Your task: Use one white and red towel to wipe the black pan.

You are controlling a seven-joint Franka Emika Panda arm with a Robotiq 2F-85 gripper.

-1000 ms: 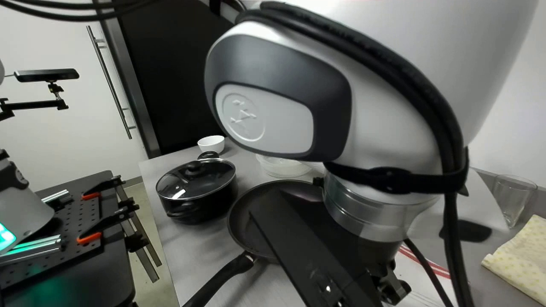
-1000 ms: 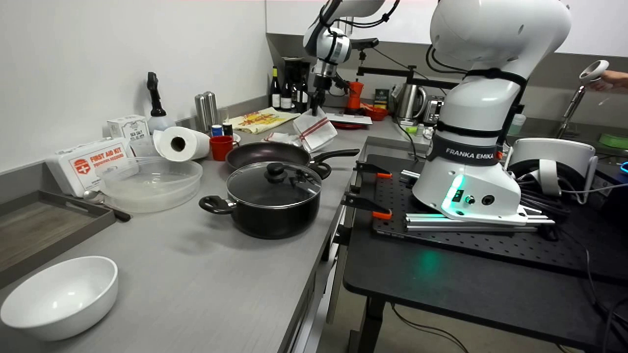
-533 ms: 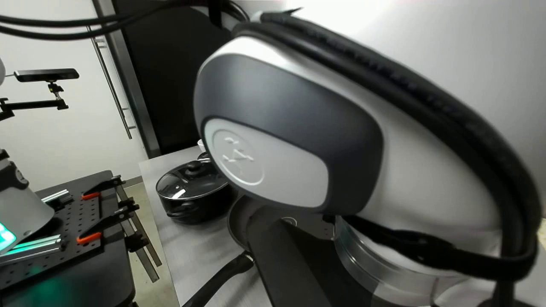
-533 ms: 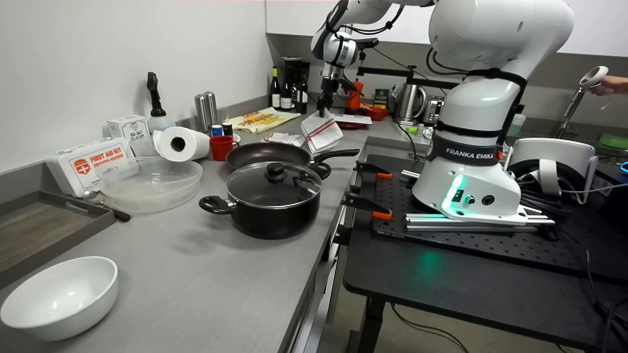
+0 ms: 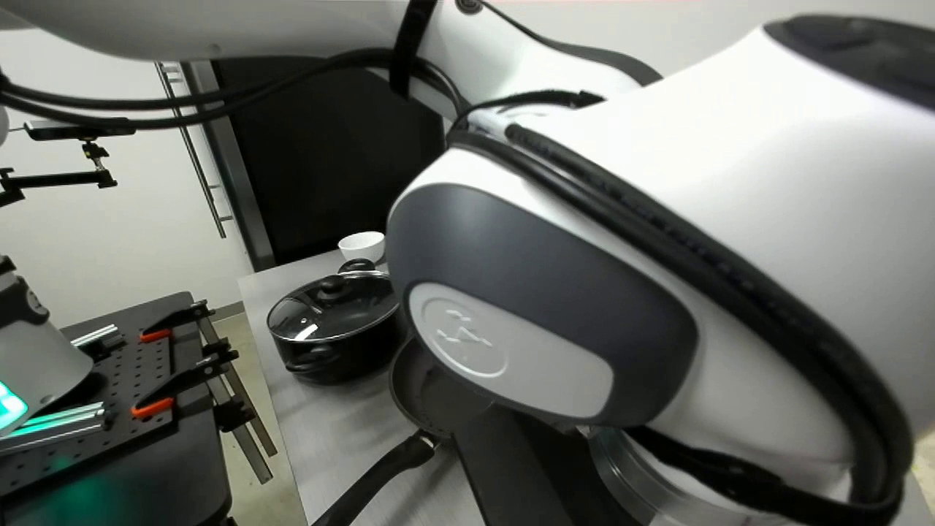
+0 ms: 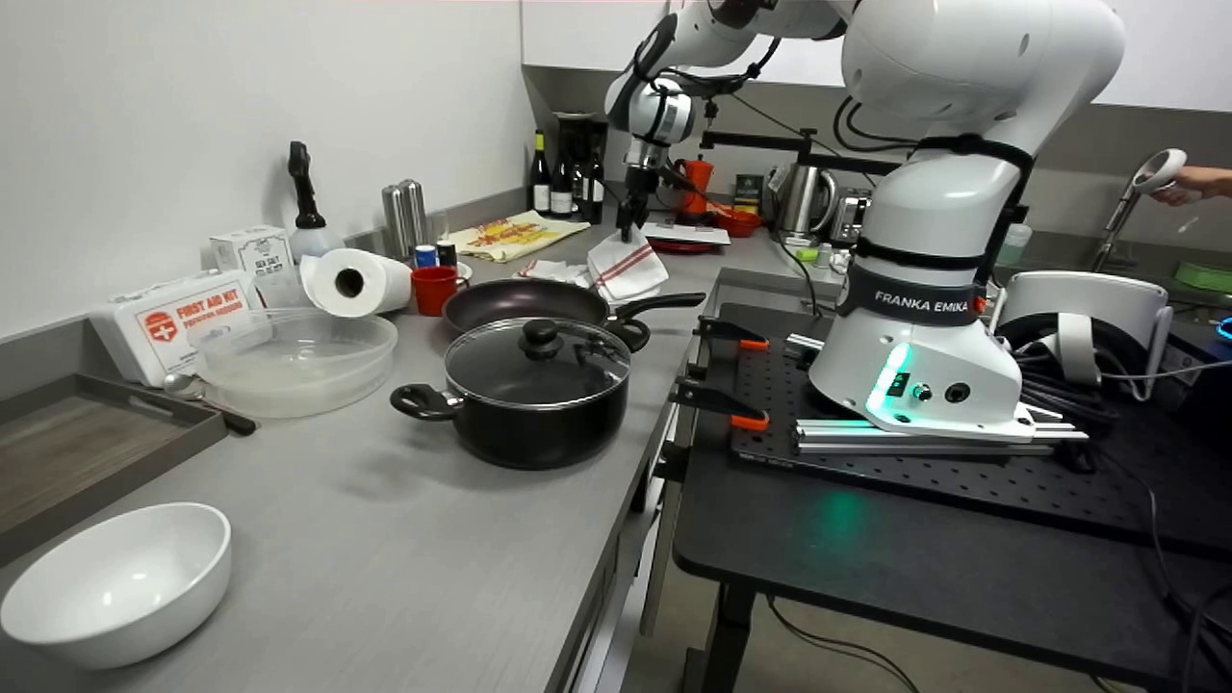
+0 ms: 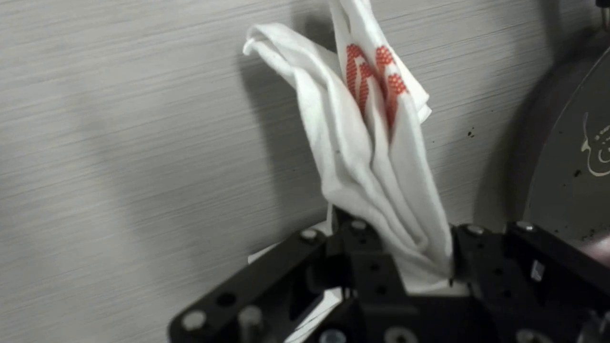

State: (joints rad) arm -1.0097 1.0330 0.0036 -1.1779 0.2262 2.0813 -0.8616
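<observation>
The tool (image 7: 405, 238) pinched a bunched fold of the towel (image 7: 355, 147), its jaws no wider apart than the folds between them. The rest trailed toward the top of the wrist frame, over the desk (image 7: 143, 143) and apart from the pan (image 7: 567, 200) at the right edge. The job seemed to be lowering it to the desk beside the pan; done well, a wipe of the pan called for clearing the rim with the loose end, lowering until fabric rather than the tool met the bottom, and wiping gently so the pan would not slide toward the pot (image 6: 539, 433).

The wrist view showed specks (image 7: 577, 174) inside the pan, worth aiming for, but no pot. In an exterior view the pot stood just in front of the pan (image 6: 525, 303), near mid-frame, and the towel (image 6: 626, 269) hung at upper middle. In an exterior view the arm (image 5: 570, 270) hid the towel.
</observation>
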